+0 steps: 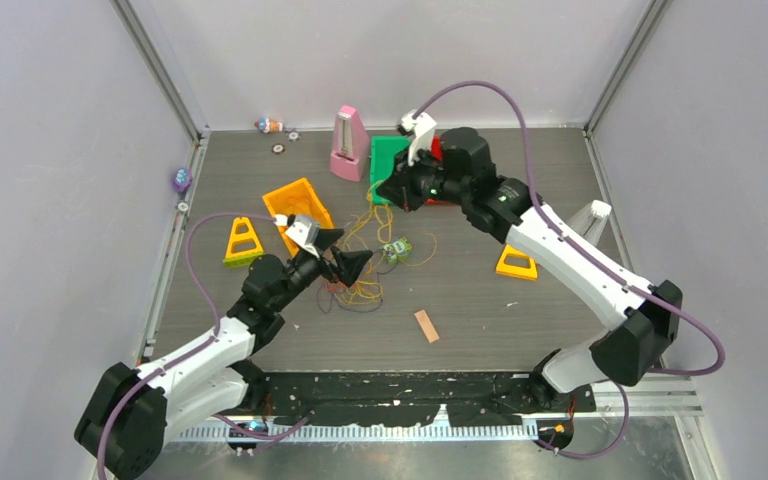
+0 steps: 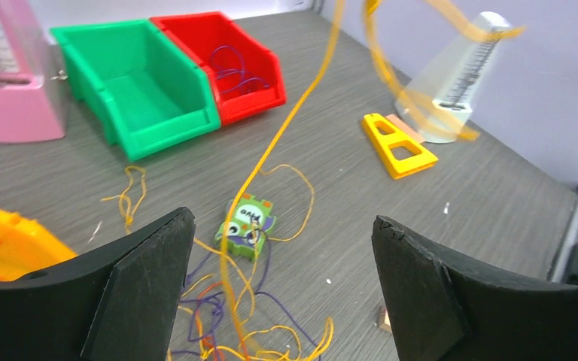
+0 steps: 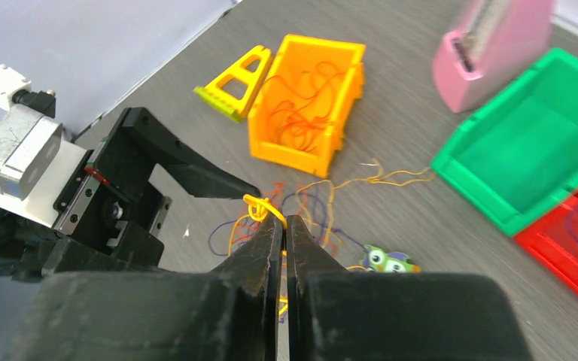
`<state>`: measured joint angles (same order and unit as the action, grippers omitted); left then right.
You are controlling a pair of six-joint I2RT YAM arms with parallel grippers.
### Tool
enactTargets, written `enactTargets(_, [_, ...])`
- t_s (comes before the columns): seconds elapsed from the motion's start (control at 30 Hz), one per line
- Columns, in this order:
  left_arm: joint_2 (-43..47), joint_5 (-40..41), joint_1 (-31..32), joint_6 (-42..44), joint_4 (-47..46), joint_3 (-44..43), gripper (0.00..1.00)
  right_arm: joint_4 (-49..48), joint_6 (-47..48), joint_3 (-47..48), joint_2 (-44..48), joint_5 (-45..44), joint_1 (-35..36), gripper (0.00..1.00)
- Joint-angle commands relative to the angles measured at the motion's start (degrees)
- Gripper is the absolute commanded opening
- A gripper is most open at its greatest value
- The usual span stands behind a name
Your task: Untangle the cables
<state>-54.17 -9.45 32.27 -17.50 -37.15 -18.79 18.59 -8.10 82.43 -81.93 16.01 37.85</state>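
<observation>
The grey worktop point(image 1: 560, 320) carries everything. The left gripper point(image 2: 282, 218) hangs low over its middle, jaws spread wide and holding nothing. The tangle of cables point(image 2: 233, 331) lies on the worktop just below and ahead of it, with orange, yellow and purple strands looped over one another. One orange strand point(image 2: 286, 128) climbs out of the tangle, passes between the spread jaws without touching either, and rises off the top of the left wrist view. The right gripper point(image 3: 284, 226) is raised near the far edge by the green bin point(image 2: 169, 131). Its fingers are pressed together, pinching a knotted orange strand at the very tips. The green bin sits against the red bin point(image 2: 252, 101) at the far edge, and purple strands lie coiled in the red one. The orange bin point(image 3: 293, 143), left of the middle, holds a heap of orange strands. A small green tag with cartoon eyes point(image 2: 247, 224) lies at the far side of the tangle, with strands running across it
</observation>
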Motion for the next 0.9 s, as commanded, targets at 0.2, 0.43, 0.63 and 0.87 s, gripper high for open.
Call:
enactTargets(0.2, [-1.82, -1.75, 0.77, 1.87, -2.99, -1.62, 0.85, -2.24, -0.6, 3.28, -1.95, 4.61, 5.77, 0.05])
enactTargets(0.43, [-4.1, 6.35, 0.75, 2.24, 4.8, -4.94, 0.59, -5.5, -6.18, -2.73, 3.96, 12.02, 5.92, 0.05])
enactTargets(0.63, [-0.46, 12.61, 0.73, 1.61, 1.58, -1.24, 0.0, -5.78, -5.77, -10.87, 9.65, 13.61, 6.01, 0.45])
enactTargets(0.87, [7.27, 29.52, 0.76, -0.66, 2.04, 3.85, 0.0, -3.82, -3.91, -20.98, 15.5, -14.0, 3.13, 0.83])
